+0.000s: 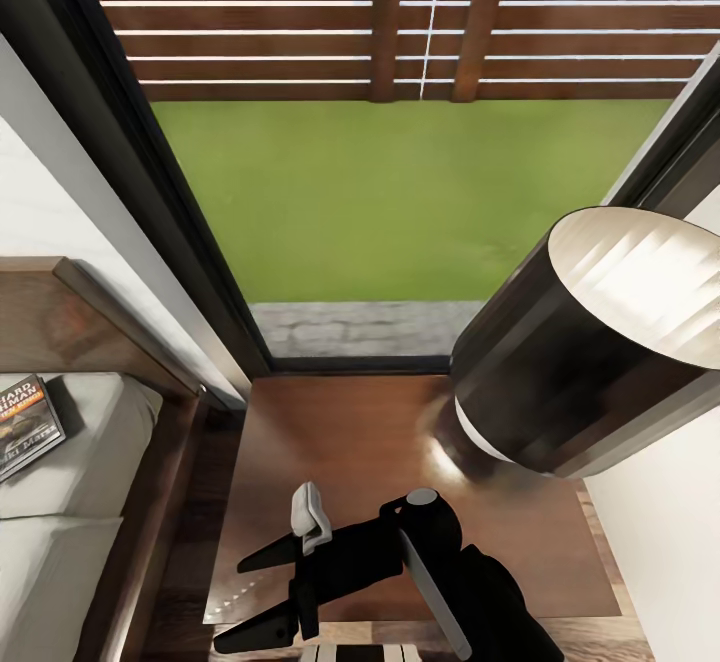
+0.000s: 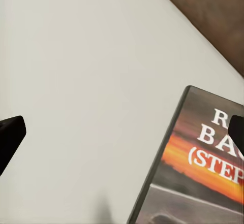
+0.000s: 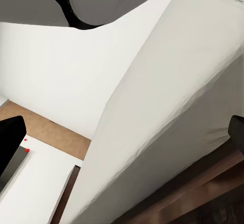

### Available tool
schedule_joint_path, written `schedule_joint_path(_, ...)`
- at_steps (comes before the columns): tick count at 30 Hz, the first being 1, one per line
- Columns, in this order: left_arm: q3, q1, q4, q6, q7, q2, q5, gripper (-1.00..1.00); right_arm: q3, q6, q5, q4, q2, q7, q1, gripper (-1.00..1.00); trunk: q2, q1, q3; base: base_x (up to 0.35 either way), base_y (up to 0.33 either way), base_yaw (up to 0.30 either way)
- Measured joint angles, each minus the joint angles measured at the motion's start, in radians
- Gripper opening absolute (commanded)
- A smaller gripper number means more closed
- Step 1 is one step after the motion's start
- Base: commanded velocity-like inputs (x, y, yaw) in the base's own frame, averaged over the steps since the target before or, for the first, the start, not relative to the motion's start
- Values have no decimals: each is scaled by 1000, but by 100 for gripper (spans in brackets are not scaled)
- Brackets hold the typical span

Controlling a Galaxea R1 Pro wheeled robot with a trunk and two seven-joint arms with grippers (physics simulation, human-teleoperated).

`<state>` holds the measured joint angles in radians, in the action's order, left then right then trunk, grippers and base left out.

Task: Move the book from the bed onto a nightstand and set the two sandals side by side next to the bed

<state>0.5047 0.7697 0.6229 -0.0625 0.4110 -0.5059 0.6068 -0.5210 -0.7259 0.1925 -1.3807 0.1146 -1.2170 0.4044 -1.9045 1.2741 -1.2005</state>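
Looking down through the head camera, I see the nightstand under the window, its black-shaded lamp at the right. The right gripper hovers over the nightstand's near edge, fingers spread apart. The book lies on the bed at the left, near the headboard. In the left wrist view, the book rests flat on the pale mattress; both fingertips sit wide apart, empty. In the right wrist view, I see the mattress edge and wooden frame between parted fingertips.
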Motion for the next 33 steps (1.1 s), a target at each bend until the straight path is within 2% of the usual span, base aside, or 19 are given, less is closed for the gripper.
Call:
schedule_joint_path(25, 1, 0, 3, 13, -2, 4, 4, 100, 0, 0, 0, 0, -1, -2, 0, 100, 0, 0, 0, 0, 0, 0)
schedule_joint_path(33, 0, 0, 3, 13, -2, 6, 4, 100, 1, 0, 0, 0, -1, -4, 0, 100, 0, 0, 2, 0, 0, -132)
